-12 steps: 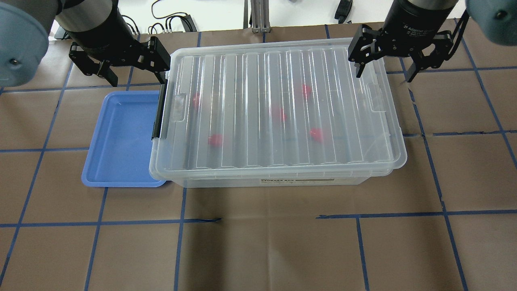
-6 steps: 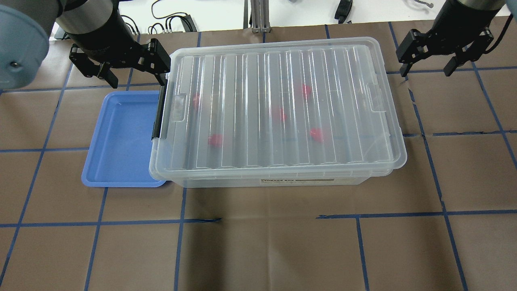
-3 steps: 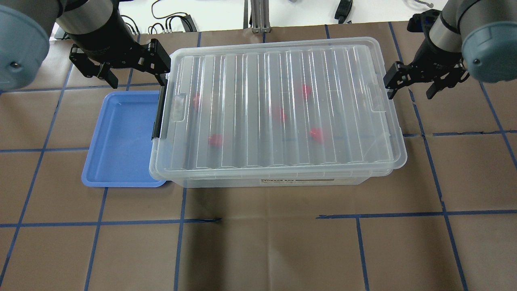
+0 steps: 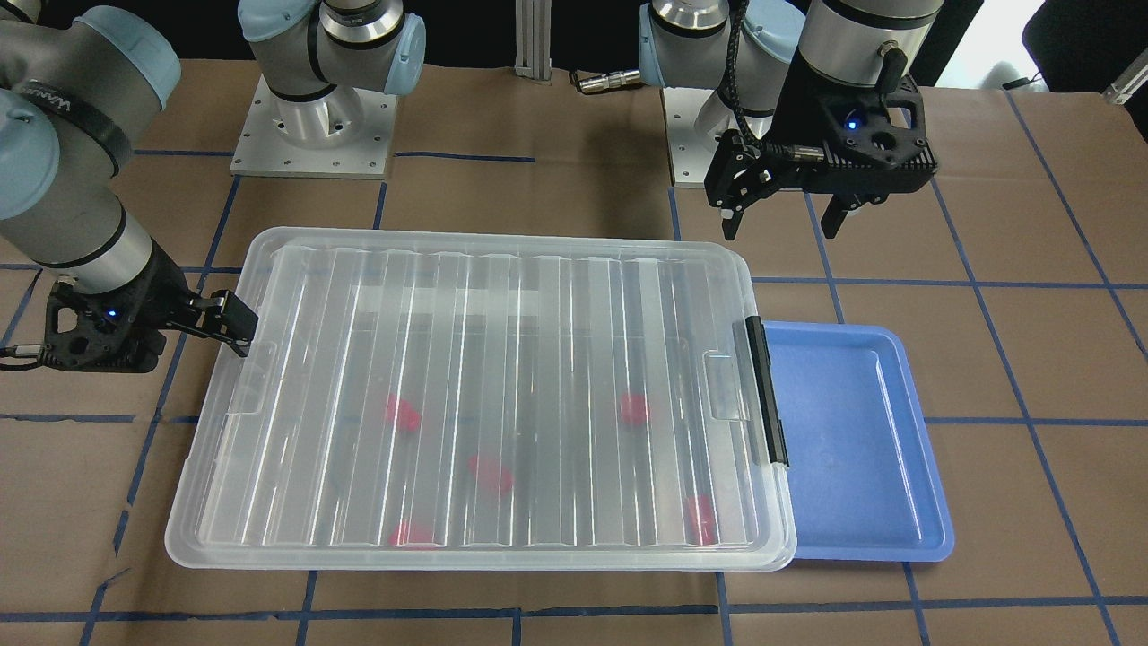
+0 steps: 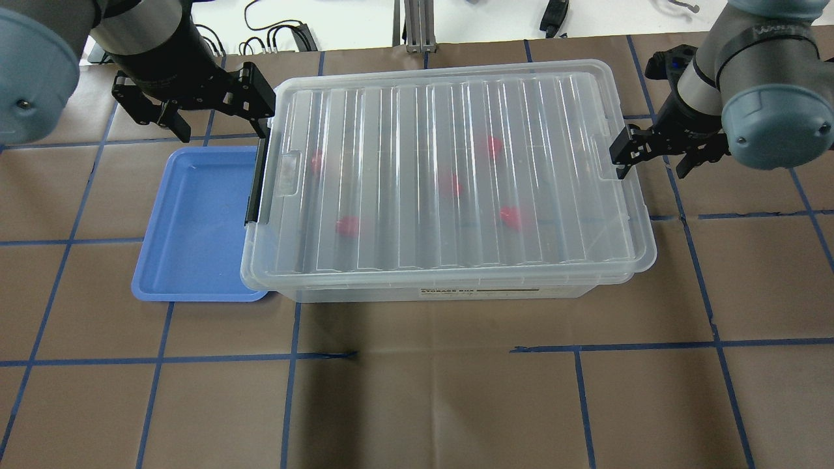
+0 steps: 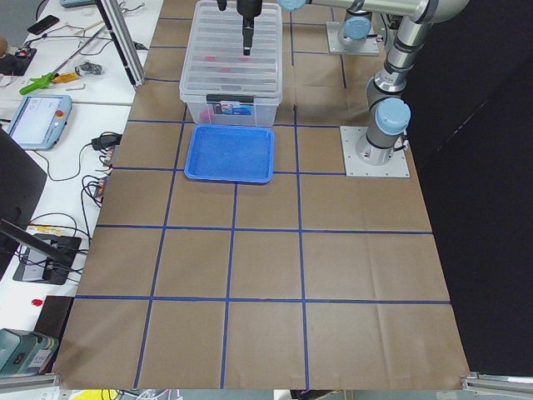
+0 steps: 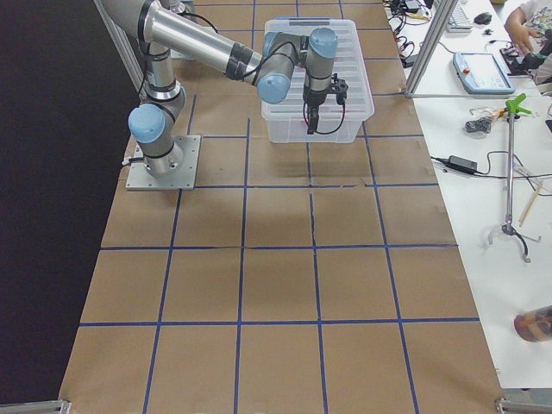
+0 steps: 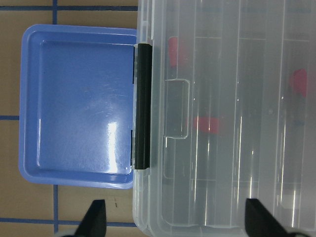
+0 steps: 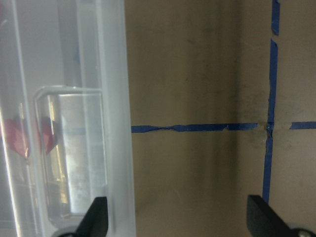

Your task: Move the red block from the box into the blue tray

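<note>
Right gripper [image 5: 650, 170], jaws apart, straddles the box [image 5: 449, 117] rim opposite its black latch [image 5: 255, 189]. It should catch the lid lip squarely and lift evenly. Left gripper [image 5: 223, 127], jaws apart, hovers near the latch end. Five red blocks [image 5: 347, 225] lie inside the closed box. The blue tray [image 5: 195, 221] beside the latch end is empty.

Clear ribbed box [image 5: 449, 130], pale blue tray [image 5: 195, 215], blurred, seemingly red block [image 5: 347, 225], brown blue-gridded table [image 5: 423, 404]

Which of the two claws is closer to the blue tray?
Left. The left gripper hangs just past the blue tray's robot-side edge. The right gripper is at the clear box's opposite short end, the whole box between.
</note>
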Robot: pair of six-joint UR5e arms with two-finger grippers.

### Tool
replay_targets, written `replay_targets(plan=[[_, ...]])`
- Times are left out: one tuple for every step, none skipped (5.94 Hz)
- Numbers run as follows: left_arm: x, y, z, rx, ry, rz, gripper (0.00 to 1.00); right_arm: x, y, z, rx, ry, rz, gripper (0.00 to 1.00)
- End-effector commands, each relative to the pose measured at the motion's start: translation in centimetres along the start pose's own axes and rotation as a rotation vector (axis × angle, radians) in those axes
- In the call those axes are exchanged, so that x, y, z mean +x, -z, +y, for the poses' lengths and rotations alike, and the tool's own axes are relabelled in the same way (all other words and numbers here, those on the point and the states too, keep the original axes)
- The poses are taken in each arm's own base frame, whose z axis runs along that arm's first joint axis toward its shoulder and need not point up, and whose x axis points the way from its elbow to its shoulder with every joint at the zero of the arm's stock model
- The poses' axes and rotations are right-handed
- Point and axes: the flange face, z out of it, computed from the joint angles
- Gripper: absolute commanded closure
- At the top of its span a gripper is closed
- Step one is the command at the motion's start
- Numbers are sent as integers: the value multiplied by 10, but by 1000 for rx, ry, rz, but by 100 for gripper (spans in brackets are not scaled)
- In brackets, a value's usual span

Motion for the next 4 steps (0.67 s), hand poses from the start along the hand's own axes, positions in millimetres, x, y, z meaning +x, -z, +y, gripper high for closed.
replay_targets(plan=[[0,0,0,-1,-2,0,2,4,2,-5,45,52,26,0],[0,0,0,-1,-3,0,2,12,4,-6,53,47,84,0],[0,0,0,-1,-3,0,2,26,4,-6,52,29,87,0],[0,-2,0,-5,-26,1,2,43,4,-7,47,44,89,0]])
